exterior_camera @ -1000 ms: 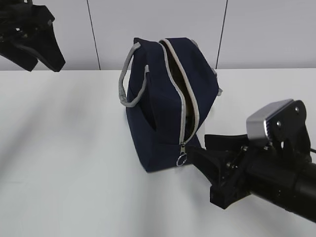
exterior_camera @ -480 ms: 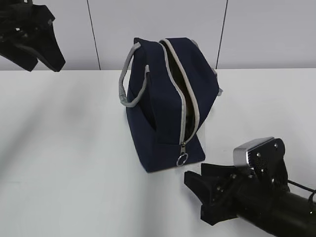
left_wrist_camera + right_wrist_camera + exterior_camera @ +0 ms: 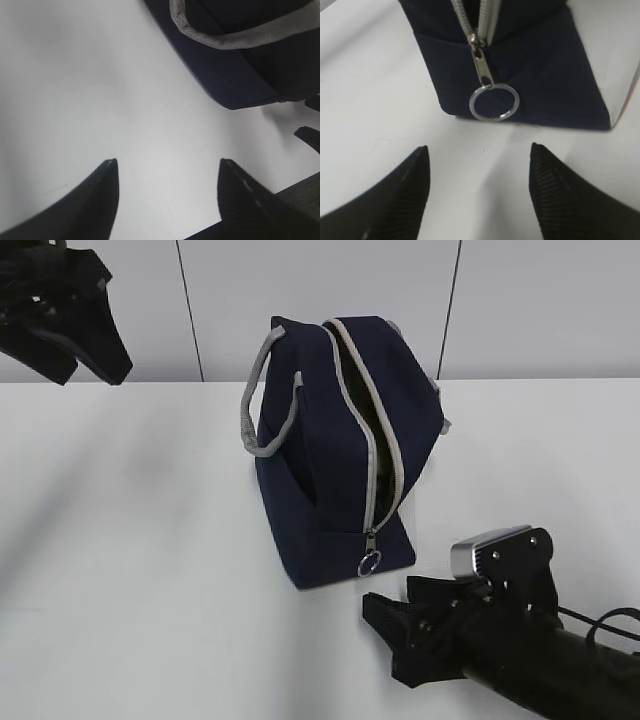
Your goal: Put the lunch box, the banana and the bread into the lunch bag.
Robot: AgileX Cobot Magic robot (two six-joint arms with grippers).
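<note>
Right pincer, jaws apart and empty, sits low over the bench just in front of the lunch bag, facing its ring pull. Left pincer, jaws likewise apart and empty, hangs well clear of the bag's handle side. The bag stands mid-bench, zipper parted along its top. Lunch box, banana and bread are not in view. Judged step: bag opened, loading not begun; next, the right arm must grasp the ring pull.
</note>
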